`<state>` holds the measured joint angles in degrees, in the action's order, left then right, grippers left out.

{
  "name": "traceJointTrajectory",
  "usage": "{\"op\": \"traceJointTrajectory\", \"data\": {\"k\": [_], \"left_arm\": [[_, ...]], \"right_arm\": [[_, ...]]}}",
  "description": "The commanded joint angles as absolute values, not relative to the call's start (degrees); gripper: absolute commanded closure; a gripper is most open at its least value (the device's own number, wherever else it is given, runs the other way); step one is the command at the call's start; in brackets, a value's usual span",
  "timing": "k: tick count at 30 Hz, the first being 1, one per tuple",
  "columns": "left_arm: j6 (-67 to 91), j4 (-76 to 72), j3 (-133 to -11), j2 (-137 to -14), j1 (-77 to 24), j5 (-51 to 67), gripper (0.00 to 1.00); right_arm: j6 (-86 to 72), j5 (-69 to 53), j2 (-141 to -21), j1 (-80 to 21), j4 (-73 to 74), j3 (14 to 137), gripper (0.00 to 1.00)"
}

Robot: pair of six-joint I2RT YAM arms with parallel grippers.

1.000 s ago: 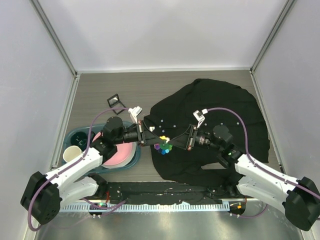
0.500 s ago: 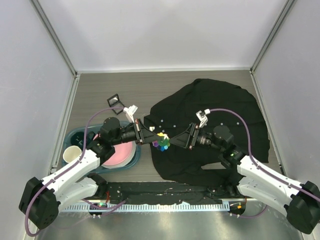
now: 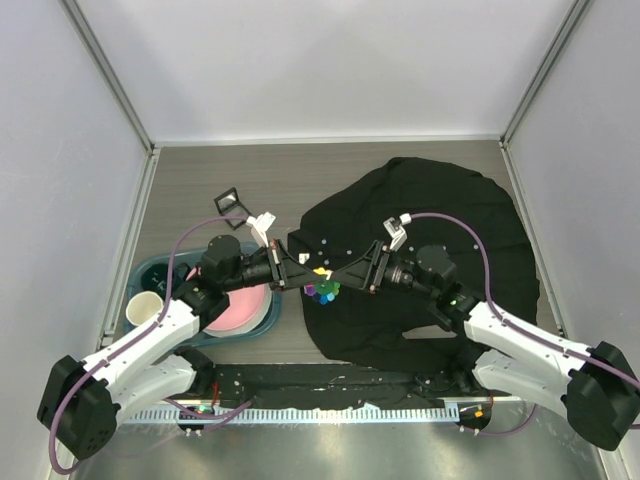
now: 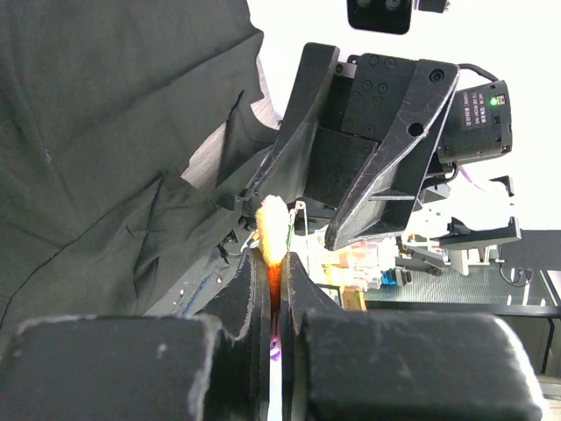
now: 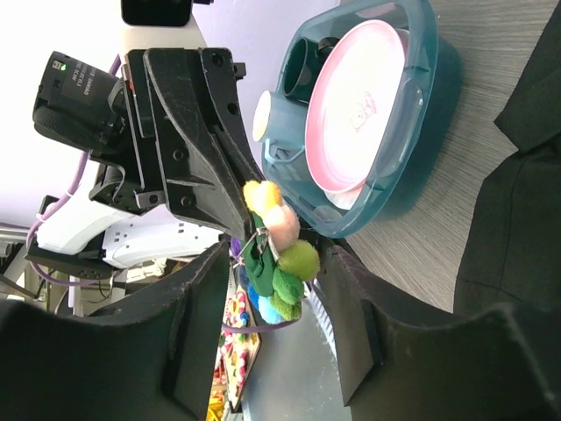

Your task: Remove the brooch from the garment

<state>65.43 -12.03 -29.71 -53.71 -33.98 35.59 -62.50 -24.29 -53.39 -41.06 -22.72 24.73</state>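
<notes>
The brooch, a small flower of yellow, green, blue and purple petals, is held just above the left edge of the black garment. My left gripper is shut on it; in the left wrist view its fingers pinch an orange-yellow petal. My right gripper is open, with one jaw on each side of the brooch and not touching it. In the right wrist view no black cloth shows on the brooch. The garment also shows in the left wrist view.
A blue bin holding a pink plate and a white cup stands at the left, under my left arm. It also shows in the right wrist view. A small black frame lies behind it.
My right gripper has opened wider, with its jaws around the brooch. My left gripper, still shut on the brooch, has hardly moved.
</notes>
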Motion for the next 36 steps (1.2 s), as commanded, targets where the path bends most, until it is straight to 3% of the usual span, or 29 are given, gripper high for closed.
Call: {"op": "traceJointTrajectory", "data": {"k": [1,9,23,36], "left_arm": [[64.07,-12.66,-31.64,-53.26,-33.66,35.68,1.0],[62.23,-10.29,-32.43,-53.17,-33.66,35.51,1.0],[61.17,-8.09,-33.22,-53.17,-33.66,35.07,1.0],[61.17,-7.82,-33.05,-52.91,-33.66,35.24,1.0]], "right_arm": [[-62.4,-24.26,-54.31,-41.75,-26.89,28.12,0.5],[-62.49,-24.87,-56.34,-42.19,-28.56,28.56,0.6],[-61.52,-26.28,-57.83,-43.15,-28.21,29.44,0.62],[-61.17,-27.16,-57.48,-43.59,-28.39,29.71,0.78]]}}
